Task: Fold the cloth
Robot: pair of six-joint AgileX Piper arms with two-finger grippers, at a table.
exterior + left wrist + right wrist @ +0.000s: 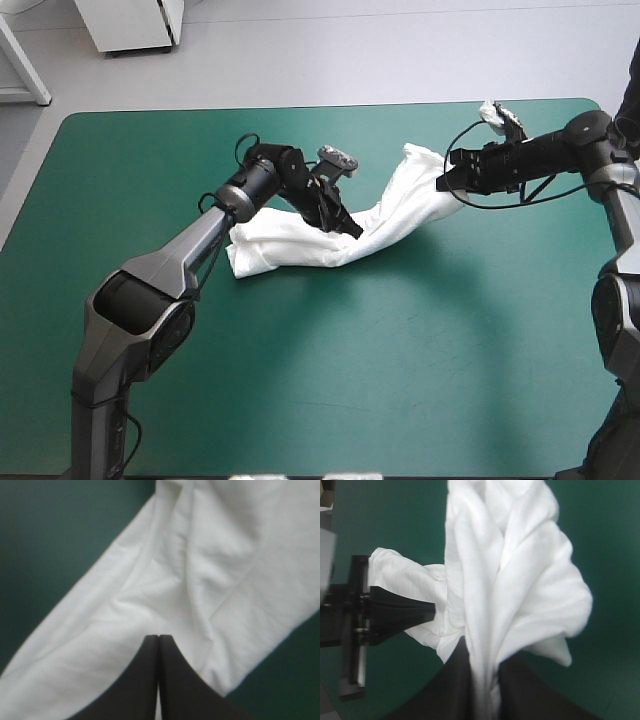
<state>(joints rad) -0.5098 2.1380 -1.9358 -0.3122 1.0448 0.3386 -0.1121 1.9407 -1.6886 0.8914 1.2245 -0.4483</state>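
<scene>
Holding the T-shirt point(390, 215) at one end: left end effector point(158, 639) closed to a point over a fold, right end effector point(482, 652) pinching a gathered bunch that fans out ahead of it. Stretches as a twisted white band from the right one, sagging onto the teal-green worktop point(300, 380). Looks soft, light, limp and creased; likely bunches and slips. Best gripped at hems or shoulder corners, not mid-fabric.

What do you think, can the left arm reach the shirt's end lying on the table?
Probably yes: that end of the T-shirt lies bare right beside the left gripper, which is shut empty over the shirt's middle.
</scene>
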